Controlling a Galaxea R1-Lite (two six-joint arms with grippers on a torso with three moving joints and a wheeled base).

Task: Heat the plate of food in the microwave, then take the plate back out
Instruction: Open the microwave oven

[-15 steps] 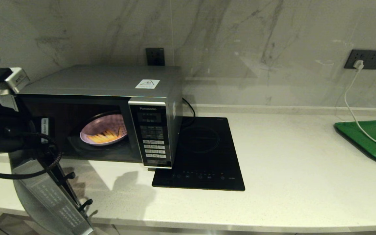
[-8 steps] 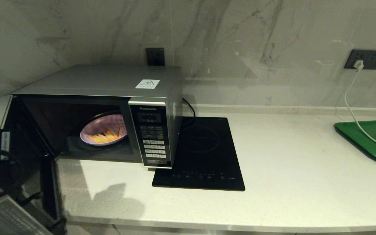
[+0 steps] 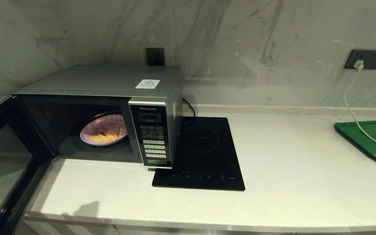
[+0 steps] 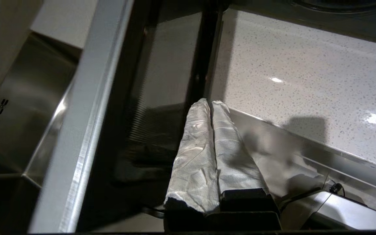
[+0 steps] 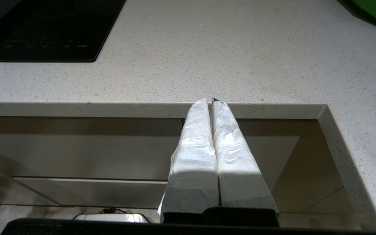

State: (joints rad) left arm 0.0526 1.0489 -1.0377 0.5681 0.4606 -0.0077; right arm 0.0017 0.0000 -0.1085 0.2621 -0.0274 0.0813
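Plate of food point(image 3: 103, 133) inside open microwave point(image 3: 109, 98); left claw point(image 4: 211, 103), right claw point(image 5: 211, 101) pressed together, empty.

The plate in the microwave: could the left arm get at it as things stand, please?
Probably yes. The microwave door is swung wide open and nothing stands before the plate. The left gripper sits shut, low by the door's edge, so it must open first.

Lying on the pale counter point(image 3: 289, 182), against a marble wall point(image 3: 240, 49)
Black hob point(image 3: 204, 156) sitting mid-counter; green tray point(image 3: 375, 140) resting far right, white cable point(image 3: 351, 107) trailing across it.
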